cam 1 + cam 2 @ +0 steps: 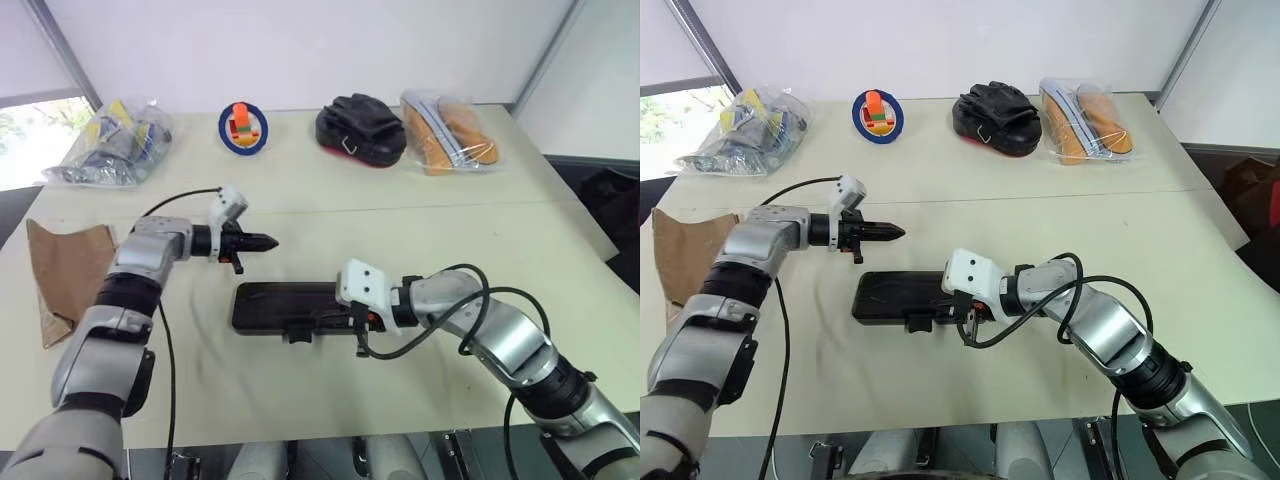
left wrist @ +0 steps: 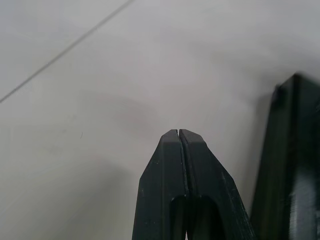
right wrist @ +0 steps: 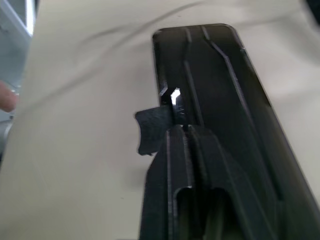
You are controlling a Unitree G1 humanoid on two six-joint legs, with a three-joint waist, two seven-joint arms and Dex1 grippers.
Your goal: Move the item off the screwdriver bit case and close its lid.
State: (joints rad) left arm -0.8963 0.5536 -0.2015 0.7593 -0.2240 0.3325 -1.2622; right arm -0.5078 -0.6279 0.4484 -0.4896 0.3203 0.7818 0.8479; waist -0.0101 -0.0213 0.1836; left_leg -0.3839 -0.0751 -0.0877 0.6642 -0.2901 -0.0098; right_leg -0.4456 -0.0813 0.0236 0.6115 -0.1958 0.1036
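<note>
The screwdriver bit case (image 1: 270, 305) lies flat at the table's middle, and its lid (image 3: 220, 100) is down over the base. My right gripper (image 1: 322, 318) is shut, its tips over the lid's front edge beside the black latch tab (image 3: 150, 131). Shut and holding nothing, my left gripper (image 1: 268, 241) hovers just behind the case's left end, pointing right; the case's edge (image 2: 292, 150) shows beside its fingers (image 2: 200, 165). The item, a creased brown paper bag (image 1: 65, 275), lies flat at the table's left edge, well apart from the case.
Along the back of the table stand a clear bag of goods (image 1: 110, 145), a blue ring with an orange toy (image 1: 243, 127), a black pouch with a hook (image 1: 360, 130) and a clear bag of orange insoles (image 1: 450, 132).
</note>
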